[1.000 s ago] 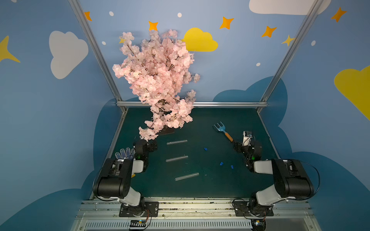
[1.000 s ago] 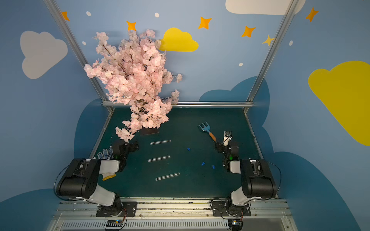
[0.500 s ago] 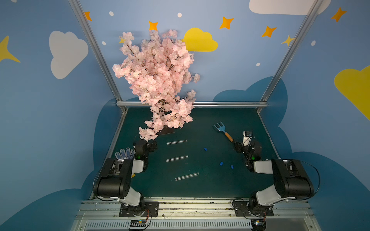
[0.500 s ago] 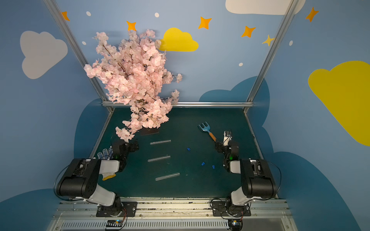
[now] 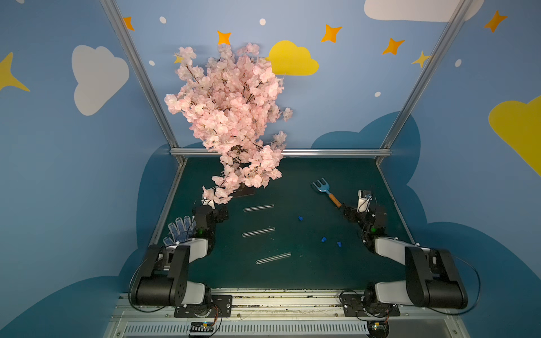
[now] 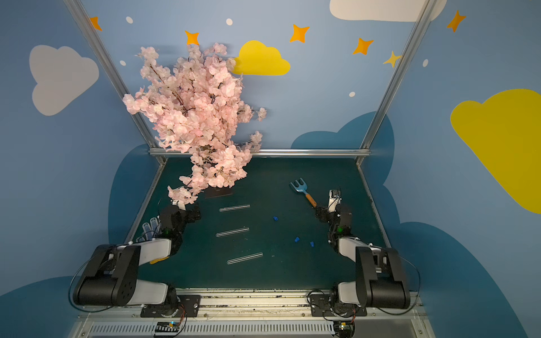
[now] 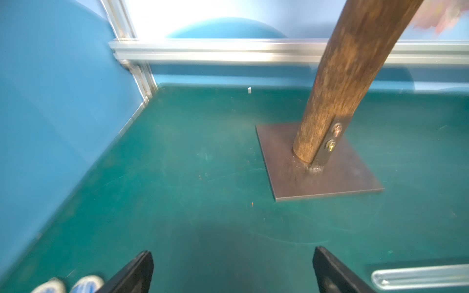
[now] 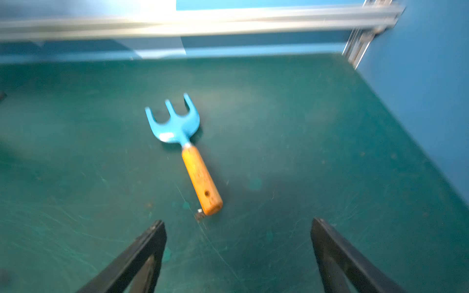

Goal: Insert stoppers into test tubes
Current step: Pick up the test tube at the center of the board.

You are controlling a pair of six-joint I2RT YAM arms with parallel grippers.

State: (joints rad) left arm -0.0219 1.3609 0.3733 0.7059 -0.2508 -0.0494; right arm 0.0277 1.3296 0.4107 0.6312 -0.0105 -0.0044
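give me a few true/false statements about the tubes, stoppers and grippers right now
1. All three test tubes lie flat on the mat. True.
2. One tube is already plugged. False: the three stoppers lie loose on the mat.
3. The left gripper and right gripper are both open and empty. True.
4. The right gripper holds the garden fork. False: it lies on the mat, ahead of the open jaws.

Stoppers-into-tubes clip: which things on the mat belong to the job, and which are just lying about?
Job: far test tube, middle test tube, near test tube; far stopper, middle stopper, rightmost stopper.
Lying about: garden fork, blossom tree, dotted glove.
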